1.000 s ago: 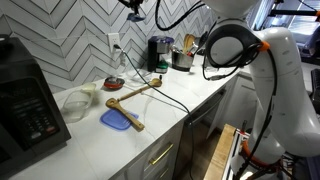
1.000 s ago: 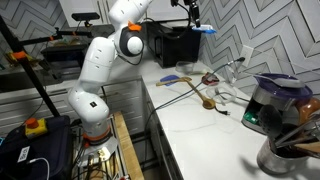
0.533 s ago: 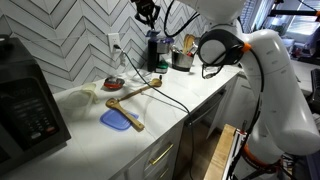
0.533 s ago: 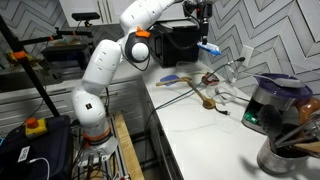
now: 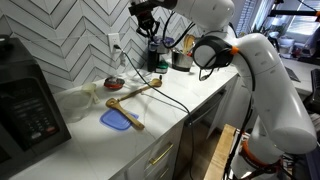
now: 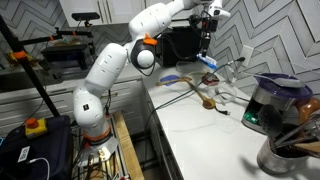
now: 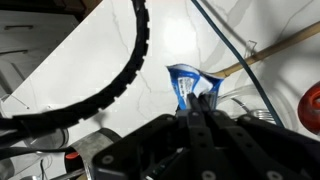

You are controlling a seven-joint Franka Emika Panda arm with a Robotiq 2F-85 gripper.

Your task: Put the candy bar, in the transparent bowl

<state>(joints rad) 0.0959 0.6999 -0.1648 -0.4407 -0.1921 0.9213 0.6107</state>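
My gripper [image 5: 152,30] is shut on the candy bar [image 6: 208,61], which has a blue wrapper, and holds it high above the white counter near the wall. In the wrist view the blue wrapper [image 7: 186,80] sticks out from between the closed jaws [image 7: 197,100]. The transparent bowl [image 5: 76,103] sits on the counter next to the black microwave, well off to the side of my gripper and below it. The gripper [image 6: 207,42] hangs roughly over the wooden spoon.
A wooden spoon [image 5: 135,92] and a blue flat piece [image 5: 115,120] lie mid-counter. A black cable [image 5: 160,95] crosses the counter. The microwave [image 5: 28,100], a coffee machine [image 5: 160,52] and a utensil pot [image 5: 183,58] stand along the wall. The coffee machine [image 6: 275,105] stands close to the camera.
The arm has swung along the wall and come down with the candy bar still in the jaws. Nothing on the counter has moved.
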